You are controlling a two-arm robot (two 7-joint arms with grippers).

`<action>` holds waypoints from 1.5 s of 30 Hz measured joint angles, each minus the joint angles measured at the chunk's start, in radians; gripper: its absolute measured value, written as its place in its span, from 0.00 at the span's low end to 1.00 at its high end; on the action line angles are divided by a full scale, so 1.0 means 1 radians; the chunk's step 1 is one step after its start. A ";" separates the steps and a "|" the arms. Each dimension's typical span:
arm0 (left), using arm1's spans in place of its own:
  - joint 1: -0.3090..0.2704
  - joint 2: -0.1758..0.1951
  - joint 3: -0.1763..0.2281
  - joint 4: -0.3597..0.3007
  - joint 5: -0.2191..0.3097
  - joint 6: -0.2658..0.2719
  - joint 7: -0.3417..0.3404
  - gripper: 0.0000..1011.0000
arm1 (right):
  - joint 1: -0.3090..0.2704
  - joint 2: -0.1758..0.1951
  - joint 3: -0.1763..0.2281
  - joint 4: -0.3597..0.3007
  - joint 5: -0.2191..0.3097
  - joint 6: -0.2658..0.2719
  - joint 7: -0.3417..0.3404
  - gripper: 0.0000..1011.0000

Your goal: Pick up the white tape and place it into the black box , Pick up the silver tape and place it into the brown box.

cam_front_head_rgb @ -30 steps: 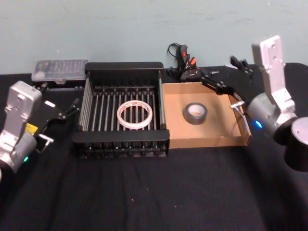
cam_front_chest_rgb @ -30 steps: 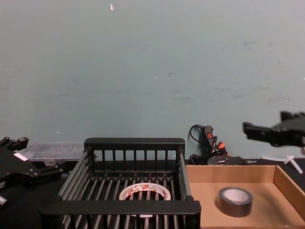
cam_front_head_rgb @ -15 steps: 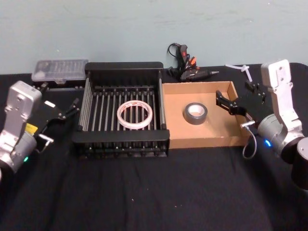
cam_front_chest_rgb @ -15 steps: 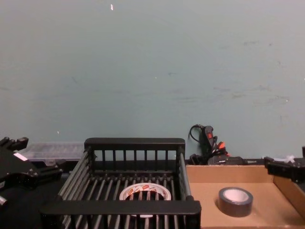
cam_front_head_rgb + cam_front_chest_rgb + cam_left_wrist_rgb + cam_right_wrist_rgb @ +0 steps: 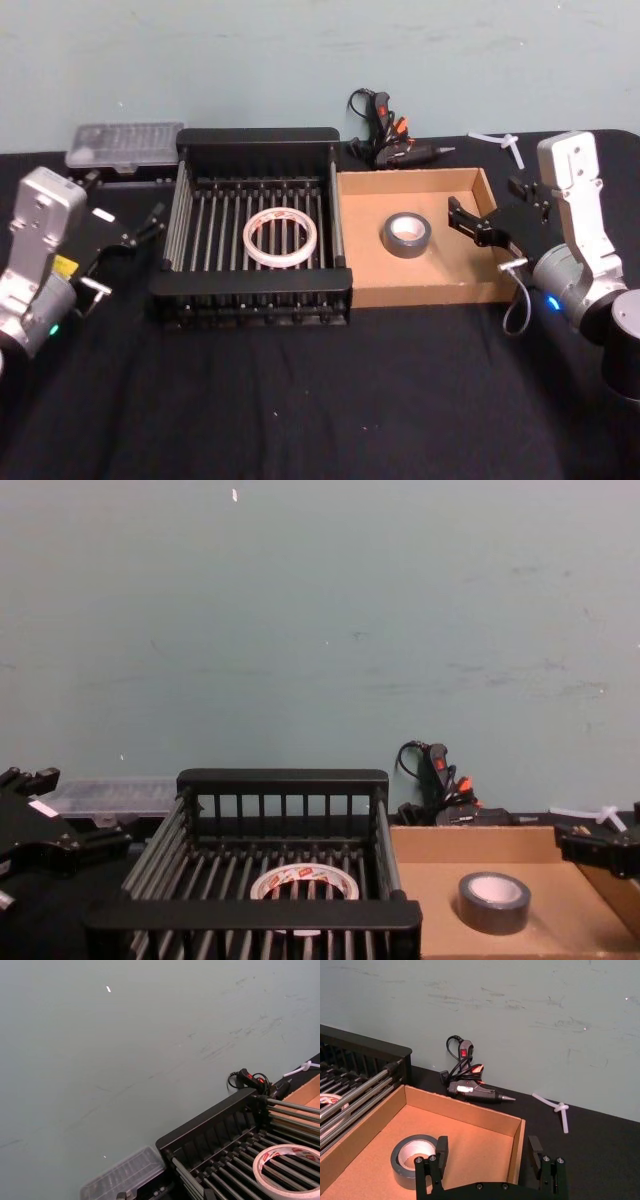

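Observation:
The white tape lies flat on the bars inside the black box, and also shows as the white tape and the white tape. The silver tape sits on the floor of the brown box, seen too as the silver tape and the silver tape. My right gripper is open and holds nothing. It hovers at the brown box's right wall, one finger inside near the roll, the other outside. My left gripper rests open, left of the black box.
A glue gun with its cord lies behind the boxes. A clear plastic case sits at the back left, and a white plastic tie at the back right. Black cloth stretches bare in front of both boxes.
My right gripper came down from above the brown box's far right corner and drew back toward its right wall. Both tapes and the left arm stayed still.

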 joint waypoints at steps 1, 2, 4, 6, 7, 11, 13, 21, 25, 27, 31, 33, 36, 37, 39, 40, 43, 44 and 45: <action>0.000 0.000 0.000 0.000 0.000 0.000 0.000 0.99 | 0.000 0.000 0.000 0.000 0.000 0.000 0.000 0.99; 0.000 0.000 0.000 0.000 0.000 0.000 0.000 0.99 | 0.000 0.000 0.000 0.000 0.000 0.000 0.000 0.99; 0.000 0.000 0.000 0.000 0.000 0.000 0.000 0.99 | 0.000 0.000 0.000 0.000 0.000 0.000 0.001 0.99; 0.000 0.000 0.000 0.000 0.000 0.000 0.000 0.99 | 0.000 0.000 0.000 0.000 0.000 0.000 0.001 0.99; 0.000 0.000 0.000 0.000 0.000 0.000 0.000 0.99 | 0.001 0.001 -0.001 0.000 0.000 0.000 0.001 0.99; 0.000 0.000 0.000 0.000 0.000 0.000 0.000 0.99 | 0.001 0.001 -0.001 0.000 0.000 -0.001 0.001 0.99; 0.000 0.000 0.000 0.000 0.000 0.000 0.000 0.99 | 0.001 0.001 -0.001 0.000 0.000 -0.001 0.002 0.99; 0.000 0.000 0.000 0.000 0.000 0.000 0.000 0.99 | 0.001 0.001 -0.002 0.000 0.001 -0.001 0.002 0.99; 0.000 0.000 0.000 0.000 0.000 0.000 0.000 0.99 | 0.001 0.001 -0.002 0.000 0.001 -0.002 0.002 0.99; 0.000 0.000 0.000 0.000 0.000 0.000 0.000 0.99 | 0.001 0.001 -0.002 0.000 0.001 -0.002 0.002 0.99; 0.000 0.000 0.000 0.000 0.000 0.000 0.000 0.99 | 0.001 0.001 -0.002 0.000 0.001 -0.002 0.002 0.99; 0.000 0.000 0.000 0.000 0.000 0.000 0.000 0.99 | 0.001 0.001 -0.002 0.000 0.001 -0.002 0.002 0.99; 0.000 0.000 0.000 0.000 0.000 0.000 0.000 0.99 | 0.001 0.001 -0.002 0.000 0.001 -0.002 0.002 0.99; 0.000 0.000 0.000 0.000 0.000 0.000 0.000 0.99 | 0.001 0.001 -0.002 0.000 0.001 -0.002 0.002 0.99; 0.000 0.000 0.000 0.000 0.000 0.000 0.000 0.99 | 0.001 0.001 -0.002 0.000 0.001 -0.002 0.002 0.99; 0.000 0.000 0.000 0.000 0.000 0.000 0.000 0.99 | 0.001 0.001 -0.002 0.000 0.001 -0.002 0.002 0.99; 0.000 0.000 0.000 0.000 0.000 0.000 0.000 0.99 | 0.001 0.001 -0.002 0.000 0.001 -0.002 0.002 0.99; 0.000 0.000 0.000 0.000 0.000 0.000 0.000 0.99 | 0.001 0.001 -0.002 0.000 0.001 -0.002 0.002 0.99; 0.000 0.000 0.000 0.000 0.000 0.000 0.000 0.99 | 0.001 0.001 -0.002 0.000 0.002 -0.002 0.002 0.99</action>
